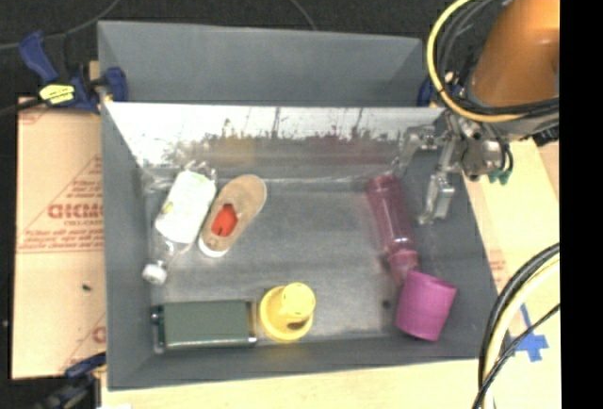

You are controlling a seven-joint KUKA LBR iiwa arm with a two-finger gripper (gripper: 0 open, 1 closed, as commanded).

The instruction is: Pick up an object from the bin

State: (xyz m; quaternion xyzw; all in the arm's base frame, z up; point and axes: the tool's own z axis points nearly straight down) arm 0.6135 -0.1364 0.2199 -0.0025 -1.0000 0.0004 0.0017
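Claw (pixel 434 198) hangs just right of the pink bottle (pixel 387 212); wide or narrow, I cannot tell; best straddle the bottle's middle, clear of the purple cup (pixel 426 304).

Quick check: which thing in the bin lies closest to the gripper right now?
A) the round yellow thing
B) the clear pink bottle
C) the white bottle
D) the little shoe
B: the gripper hangs at the right, just beside the clear pink bottle.

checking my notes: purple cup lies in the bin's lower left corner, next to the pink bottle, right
No. The camera view shows the purple cup in the lower right corner of the bin, not left, next to the pink bottle.
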